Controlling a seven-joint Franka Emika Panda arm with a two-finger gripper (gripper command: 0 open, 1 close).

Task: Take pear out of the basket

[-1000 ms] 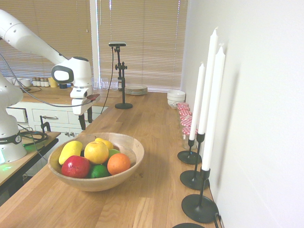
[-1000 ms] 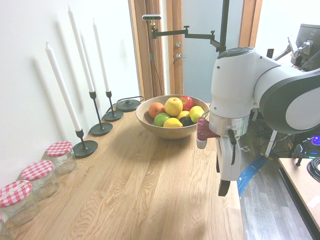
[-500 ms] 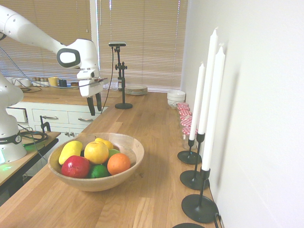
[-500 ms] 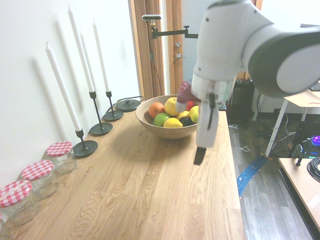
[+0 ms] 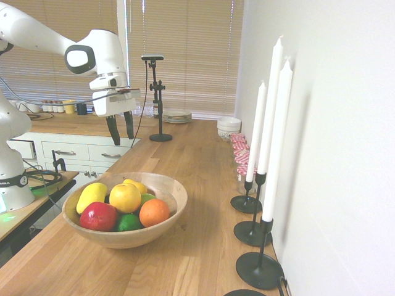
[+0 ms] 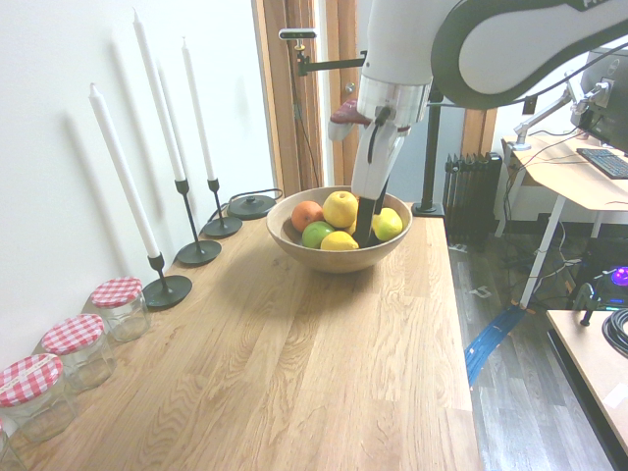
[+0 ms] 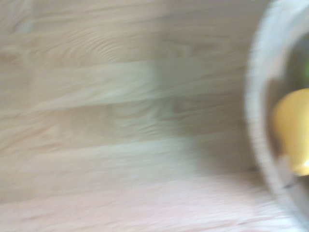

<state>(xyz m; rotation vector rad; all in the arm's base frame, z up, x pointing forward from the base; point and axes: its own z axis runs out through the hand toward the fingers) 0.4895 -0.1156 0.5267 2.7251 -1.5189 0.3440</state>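
Bright daylight, glaring window blinds, wrist view motion-blurred

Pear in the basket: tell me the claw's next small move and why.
Probably carry the claw across until it hangs over the pear. It is open and empty, high above the counter short of the basket, while the pear sits at the side of the fruit pile.

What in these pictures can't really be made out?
- Wrist view: motion blur throughout; only the basket rim and one yellow fruit, cut by the edge, show.
- Second exterior view: the gripper hides the fruit behind it.
- First exterior view: the pear and its neighbours cover the fruit beneath; the jars are too small for contents.
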